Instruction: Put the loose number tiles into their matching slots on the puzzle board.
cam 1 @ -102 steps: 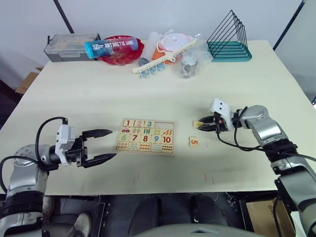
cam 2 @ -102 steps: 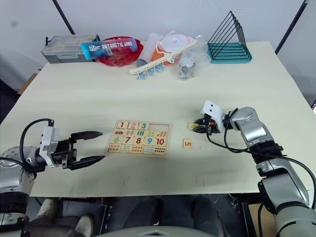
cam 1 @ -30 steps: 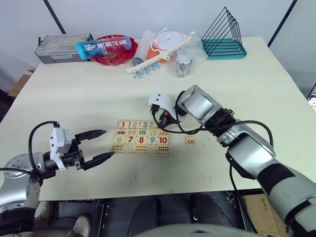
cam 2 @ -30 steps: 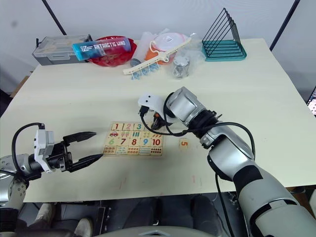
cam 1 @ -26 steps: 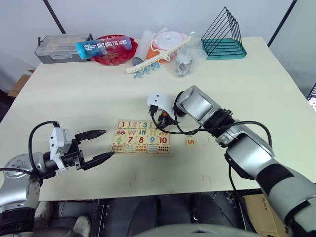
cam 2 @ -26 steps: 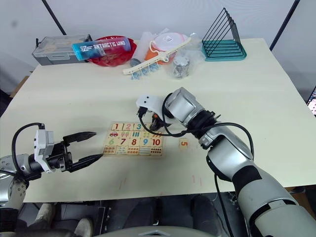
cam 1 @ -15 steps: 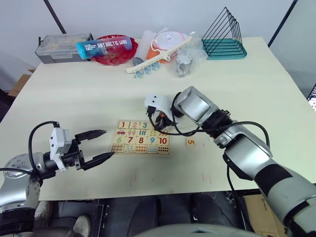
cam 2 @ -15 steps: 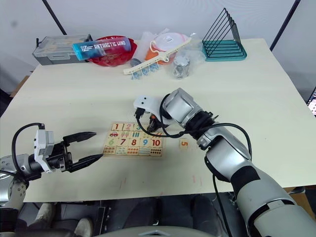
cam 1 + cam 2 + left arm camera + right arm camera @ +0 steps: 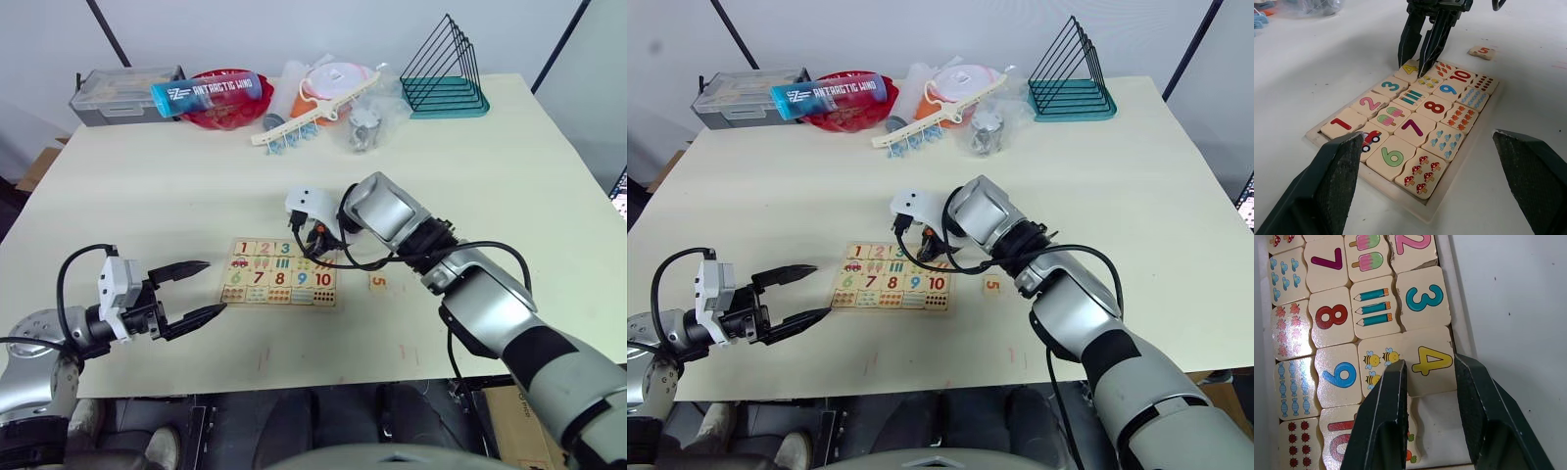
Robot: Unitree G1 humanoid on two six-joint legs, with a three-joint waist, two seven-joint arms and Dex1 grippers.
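The puzzle board (image 9: 280,304) lies on the table's near middle, with tiles 1 (image 9: 1341,123), 2 (image 9: 1370,104) and 3 (image 9: 1391,86) seated in its top row. My right gripper (image 9: 314,247) stands over the fourth slot, shut on the yellow number 4 tile (image 9: 1430,382), which sits low in the recess beside tile 3. Beside it, the fifth slot (image 9: 1437,423) is bare wood. A loose number 5 tile (image 9: 378,282) lies on the table just right of the board. Left of the board, my left gripper (image 9: 217,286) is open and holds nothing.
Along the far edge stand a grey box (image 9: 125,90), a blue bottle (image 9: 206,93) lying across a red bowl (image 9: 240,111), bagged items (image 9: 338,88) and a teal wire rack (image 9: 443,73). Bare table lies between these and the board.
My right gripper carried the 4 tile from the table's right side to the board's top row, then edged slightly left over the fourth slot. The left gripper stayed put.
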